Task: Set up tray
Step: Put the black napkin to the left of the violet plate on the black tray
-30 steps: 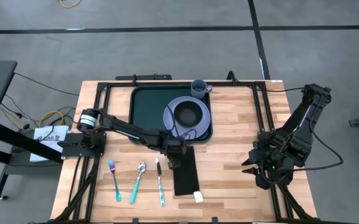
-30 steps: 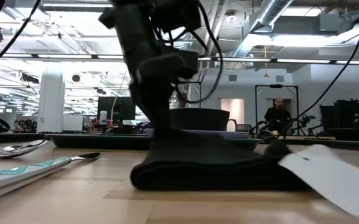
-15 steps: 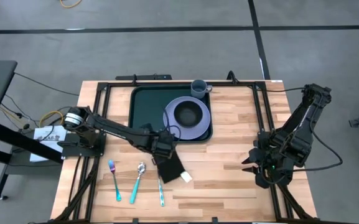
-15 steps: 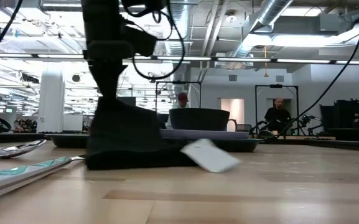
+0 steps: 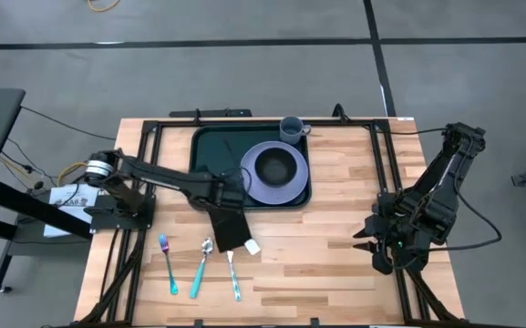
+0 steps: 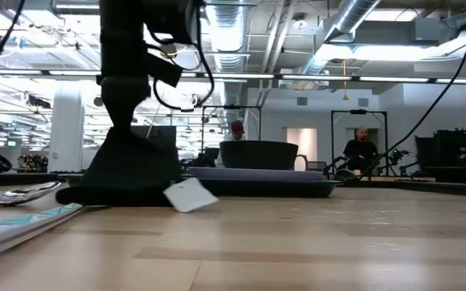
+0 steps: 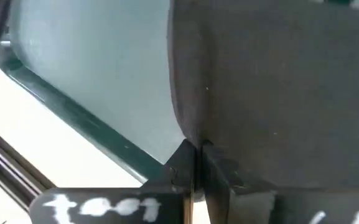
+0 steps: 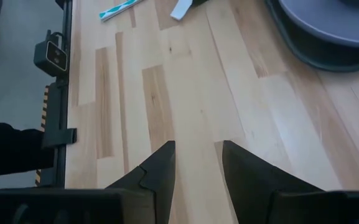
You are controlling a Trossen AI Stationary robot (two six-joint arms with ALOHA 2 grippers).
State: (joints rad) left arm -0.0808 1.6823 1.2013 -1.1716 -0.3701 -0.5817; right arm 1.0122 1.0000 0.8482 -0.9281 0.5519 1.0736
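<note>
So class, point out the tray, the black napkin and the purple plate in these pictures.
tray [image 5: 215, 150], high view, bare green floor left of the plate.
black napkin [image 5: 227, 228], high view, middle of the hanging cloth.
purple plate [image 5: 292, 187], high view, its near right rim.

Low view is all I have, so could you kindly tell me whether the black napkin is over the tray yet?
Observer: No; from above, the napkin, clamped in the left gripper, trails just off the near rim of the tray, onto the table.
Operator: Is there free room on the tray?
Observer: Yes, its left half is bare; the plate fills the right half.
Operator: And the right gripper?
Observer: It is open, by the table's right edge.
</note>
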